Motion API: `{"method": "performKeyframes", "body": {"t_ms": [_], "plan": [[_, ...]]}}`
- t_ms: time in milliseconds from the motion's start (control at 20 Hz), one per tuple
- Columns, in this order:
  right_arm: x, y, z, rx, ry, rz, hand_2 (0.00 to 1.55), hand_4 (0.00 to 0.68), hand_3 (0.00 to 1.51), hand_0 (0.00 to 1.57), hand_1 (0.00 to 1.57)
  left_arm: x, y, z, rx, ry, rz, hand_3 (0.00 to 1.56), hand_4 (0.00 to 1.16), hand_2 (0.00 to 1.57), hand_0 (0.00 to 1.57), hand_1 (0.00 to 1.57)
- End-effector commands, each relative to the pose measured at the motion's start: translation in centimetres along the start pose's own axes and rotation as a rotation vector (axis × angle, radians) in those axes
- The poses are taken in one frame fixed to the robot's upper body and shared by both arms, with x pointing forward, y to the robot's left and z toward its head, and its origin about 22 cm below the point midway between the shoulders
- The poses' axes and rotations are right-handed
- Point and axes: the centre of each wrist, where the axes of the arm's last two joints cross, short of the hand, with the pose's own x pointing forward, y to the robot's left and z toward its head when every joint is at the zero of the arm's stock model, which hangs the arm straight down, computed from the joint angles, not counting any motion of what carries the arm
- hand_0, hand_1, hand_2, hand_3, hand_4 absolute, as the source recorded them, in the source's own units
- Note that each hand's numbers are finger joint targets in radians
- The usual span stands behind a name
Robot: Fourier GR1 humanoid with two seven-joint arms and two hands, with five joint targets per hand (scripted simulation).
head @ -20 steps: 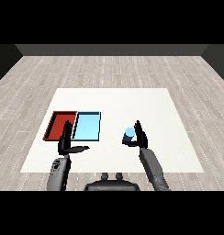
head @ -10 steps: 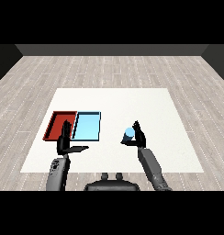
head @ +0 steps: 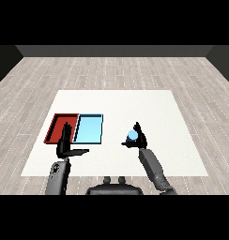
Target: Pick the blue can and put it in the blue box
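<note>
The blue can (head: 132,136) is right of the table's middle, with my right hand (head: 140,139) curled round it from the right and behind. The light blue tray (head: 89,128) lies to the left of the can, with nothing in it. Beside it on the left sits the red tray (head: 59,128). My left hand (head: 65,144) hovers near the front edge of the two trays, fingers straight up and thumb out, holding nothing.
The white table (head: 149,108) stretches behind and to the right of the trays. Its front edge runs just below both hands. Grey plank floor surrounds it.
My right hand has shifted slightly to the left, toward the blue can. The left hand has also shifted slightly to the left.
</note>
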Motion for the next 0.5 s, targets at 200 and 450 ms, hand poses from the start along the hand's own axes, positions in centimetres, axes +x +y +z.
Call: {"method": "performKeyframes", "body": {"t_ms": [200,450], "plan": [[0.6,-1.1,-0.5,-0.068,-0.032,0.011,0.5,0.0,0.0,0.0,0.0,0.7,-0.8,0.1,0.008,0.001,-0.004,0.0,0.0,0.0,0.0,0.0],[-0.3,-0.4,-1.5,-0.131,0.08,0.14,1.47,0.536,1.45,1.47,1.47,-0.3,0.3,0.9,-0.029,-0.004,0.02,0.0,0.0,0.0,0.0,0.0]]}}
